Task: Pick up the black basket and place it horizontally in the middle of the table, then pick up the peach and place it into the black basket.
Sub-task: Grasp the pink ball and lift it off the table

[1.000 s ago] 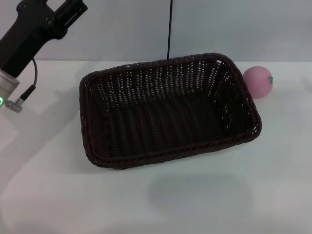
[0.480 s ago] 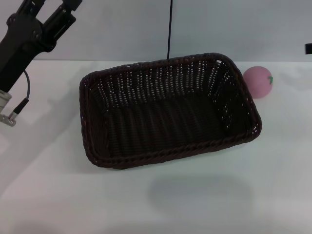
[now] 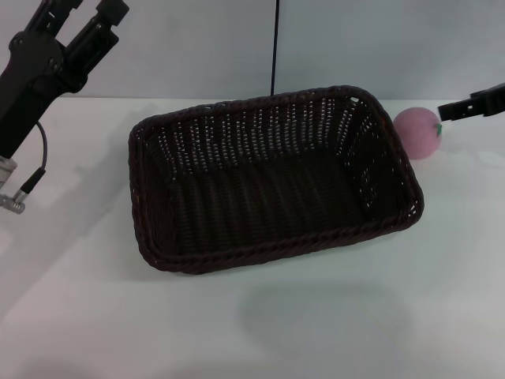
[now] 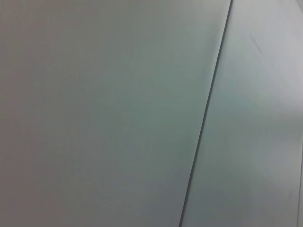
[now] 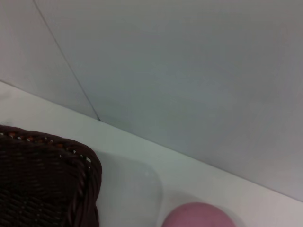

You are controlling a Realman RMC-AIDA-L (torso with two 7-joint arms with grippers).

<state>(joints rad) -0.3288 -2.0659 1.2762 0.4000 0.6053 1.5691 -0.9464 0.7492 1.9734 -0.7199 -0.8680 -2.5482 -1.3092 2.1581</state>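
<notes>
Plain grey wall behind, wide white table (image 3: 316, 332) in front, bare along the near side. Sitting lengthwise near the middle of it: the black basket (image 3: 272, 178), empty, long rim slightly skewed, so placement looks done. Newly entering from the right edge since half a second ago: the right gripper (image 3: 473, 105), just a dark tip showing, state impossible to tell, hovering just above and beside the peach (image 3: 417, 133). Resting on the table just off the basket's right end, close to the rim: that peach. Still high up at the far left corner: the left gripper (image 3: 79, 12), fingers apart, holding nothing. Little room between peach and wicker; open room on the peach's right and front.
</notes>
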